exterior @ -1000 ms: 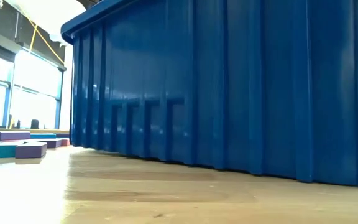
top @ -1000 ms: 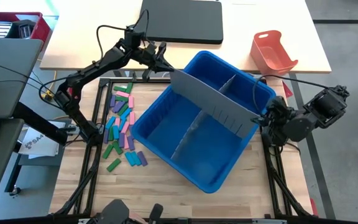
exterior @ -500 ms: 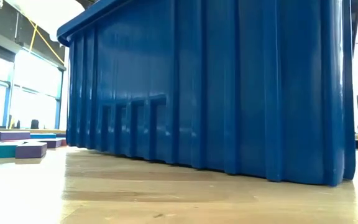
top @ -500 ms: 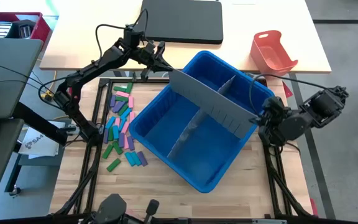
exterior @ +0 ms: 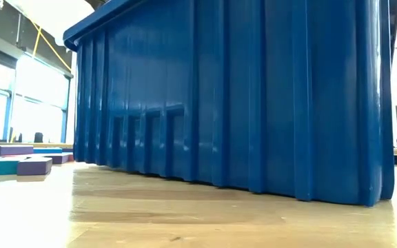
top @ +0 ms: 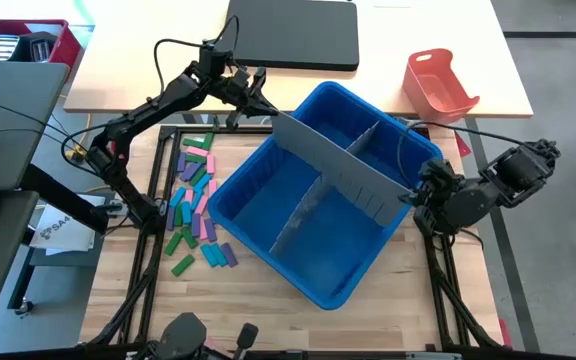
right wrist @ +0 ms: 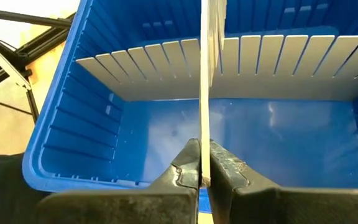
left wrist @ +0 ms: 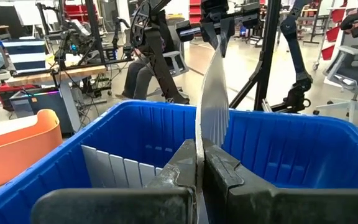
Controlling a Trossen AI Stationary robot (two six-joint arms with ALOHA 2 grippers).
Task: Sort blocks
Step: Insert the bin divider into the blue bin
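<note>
The blocks (top: 194,205) lie loose on the table left of the blue bin (top: 268,245), nearer the left arm. Both grippers are busy: the left gripper (top: 266,108) and right gripper (top: 411,196) each pinch one end of the long grey divider (top: 343,160) spanning the bin.

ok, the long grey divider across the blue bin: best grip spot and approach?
Judging by the high view, the long grey divider is a thin upright sheet, so pinch its flat faces at the two ends, coming in along its length. The left gripper and right gripper are each shut on an end this way above the blue bin.
</note>
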